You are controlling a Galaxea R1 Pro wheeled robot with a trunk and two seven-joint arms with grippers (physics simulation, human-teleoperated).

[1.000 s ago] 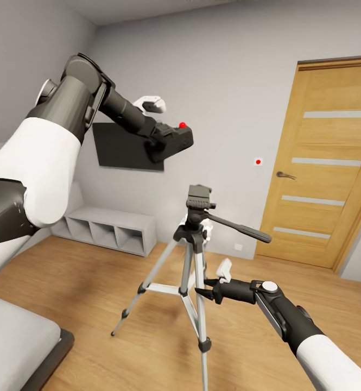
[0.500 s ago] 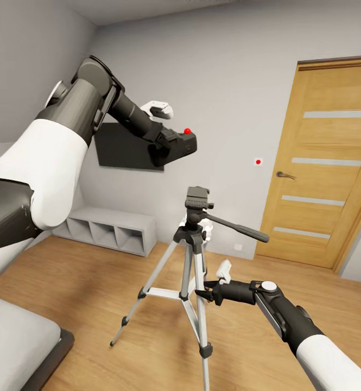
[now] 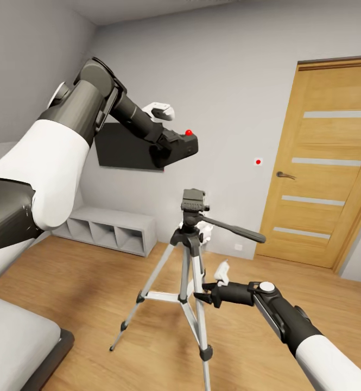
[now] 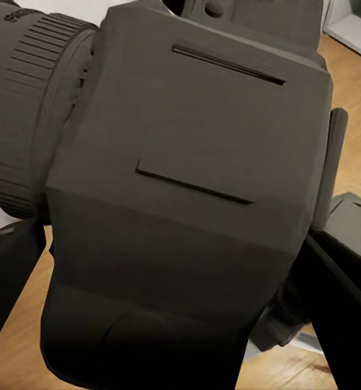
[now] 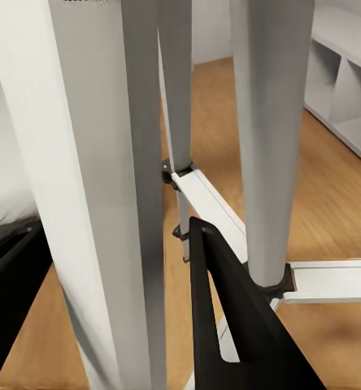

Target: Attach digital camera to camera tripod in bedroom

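Note:
My left gripper is raised at head height and shut on the digital camera, a black box with a red button on top. It hangs above and slightly left of the camera tripod's black head, a clear gap apart. In the left wrist view the camera's body sits between the dark fingers. The camera tripod stands on the wood floor with its pan handle pointing right. My right gripper is closed around a silver leg, with a black finger beside it.
An oak door stands at the right, and a black TV hangs on the grey wall above a low white shelf. The bed's corner lies at lower left. A white lamp peeks from behind the tripod.
The left arm has carried the camera a little right and down toward the tripod head. The tripod and the right gripper on its leg have shifted slightly left and lower.

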